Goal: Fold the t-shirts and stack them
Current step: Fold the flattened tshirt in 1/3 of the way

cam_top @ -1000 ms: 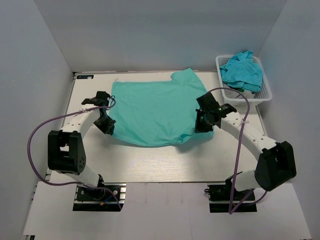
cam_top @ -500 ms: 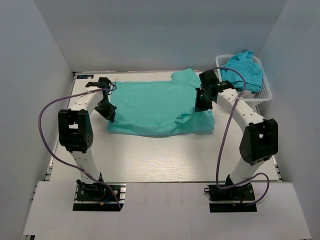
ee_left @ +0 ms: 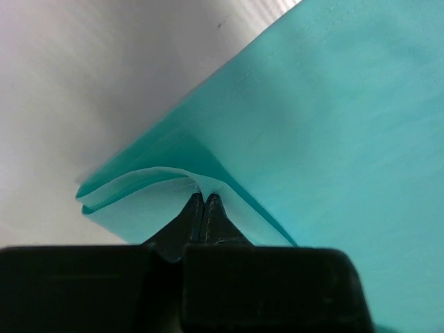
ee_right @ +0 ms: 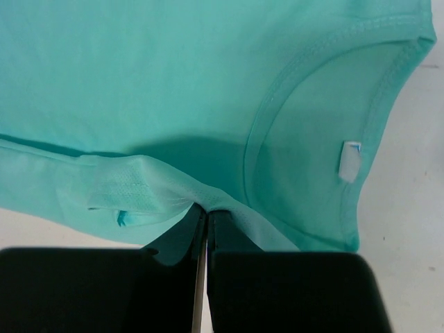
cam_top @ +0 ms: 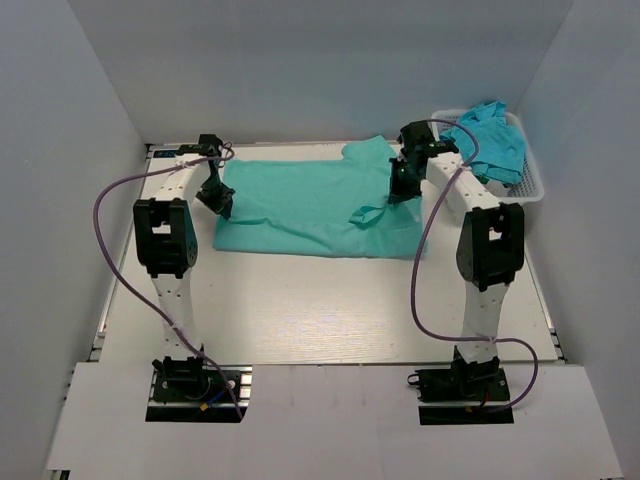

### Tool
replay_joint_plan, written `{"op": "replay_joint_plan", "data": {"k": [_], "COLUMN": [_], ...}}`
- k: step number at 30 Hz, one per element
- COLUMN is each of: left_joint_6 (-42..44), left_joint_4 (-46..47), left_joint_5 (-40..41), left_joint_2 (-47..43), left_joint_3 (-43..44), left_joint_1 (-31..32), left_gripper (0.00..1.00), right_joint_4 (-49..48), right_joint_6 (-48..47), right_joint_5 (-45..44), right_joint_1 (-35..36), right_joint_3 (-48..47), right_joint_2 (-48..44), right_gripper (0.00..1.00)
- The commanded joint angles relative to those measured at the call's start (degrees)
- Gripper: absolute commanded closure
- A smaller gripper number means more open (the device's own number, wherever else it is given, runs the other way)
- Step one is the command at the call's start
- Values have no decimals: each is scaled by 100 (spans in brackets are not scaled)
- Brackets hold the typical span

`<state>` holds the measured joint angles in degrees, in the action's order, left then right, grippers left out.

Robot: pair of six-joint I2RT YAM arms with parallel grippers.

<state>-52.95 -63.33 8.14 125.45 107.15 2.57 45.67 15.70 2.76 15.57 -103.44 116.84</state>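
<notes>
A teal-green t-shirt (cam_top: 310,205) lies on the table, its near part folded back over its middle. My left gripper (cam_top: 222,203) is shut on the folded left edge of the shirt (ee_left: 159,187). My right gripper (cam_top: 398,192) is shut on the folded right edge (ee_right: 166,191), just in front of the neck opening with its small white label (ee_right: 349,159). A sleeve (cam_top: 366,213) lies rumpled on top near the right gripper. More turquoise-blue t-shirts (cam_top: 487,140) are heaped in the basket.
The white lattice basket (cam_top: 528,185) stands at the back right corner of the table. The grey back wall rises just behind the shirt. Bare white table (cam_top: 320,300) lies between the shirt and the arm bases.
Both grippers have carried the shirt's near edge away from the arm bases toward the back wall, folding the shirt's near part over its middle. The arms are now stretched far out.
</notes>
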Motion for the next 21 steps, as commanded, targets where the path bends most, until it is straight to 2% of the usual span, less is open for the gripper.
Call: {"op": "replay_joint_plan", "data": {"k": [1, 2, 4, 5, 6, 8, 9, 11, 14, 16, 18, 21], "left_joint_6": [48, 48, 48, -4, -5, 56, 57, 117, 284, 530, 802, 1066], "left_joint_4": [-56, -57, -57, 4, 5, 5, -47, -100, 48, 469, 829, 1347], "left_joint_5": [231, 293, 424, 425, 477, 478, 478, 635, 777, 611, 312, -417], "left_joint_2": [180, 234, 287, 366, 427, 428, 376, 209, -344, -765, -942, -1049], "left_joint_3": [350, 454, 508, 665, 745, 1035, 1123, 1176, 651, 79, -359, -878], "left_joint_1": [-20, -20, -20, -20, -20, -20, -20, -20, -20, 59, 120, 173], "left_gripper": [100, 100, 74, 62, 36, 10, 0, 0, 0, 0, 0, 0], "right_joint_4": [-417, -462, -585, -603, -751, -971, -937, -763, -787, -1303, -1891, -2062], "right_joint_6": [-270, -244, -103, 19, 73, 108, 91, -66, -208, -244, -78, 37], "right_joint_5": [390, 409, 234, 94, 58, 406, 496, 611, 881, 1181, 1769, 2122], "right_joint_1": [-124, -142, -212, -230, -274, -309, -309, -292, -265, -257, -248, -222], "right_joint_3": [-273, -326, -633, -721, -913, -985, -985, -898, 14, 1066, 1918, 2196], "right_joint_2": [303, 366, 654, 717, 753, 771, 701, 464, -193, -790, -1004, -1093], "right_gripper": [100, 100, 97, 86, 47, 10, 10, 10, 10, 10, 10, 10]}}
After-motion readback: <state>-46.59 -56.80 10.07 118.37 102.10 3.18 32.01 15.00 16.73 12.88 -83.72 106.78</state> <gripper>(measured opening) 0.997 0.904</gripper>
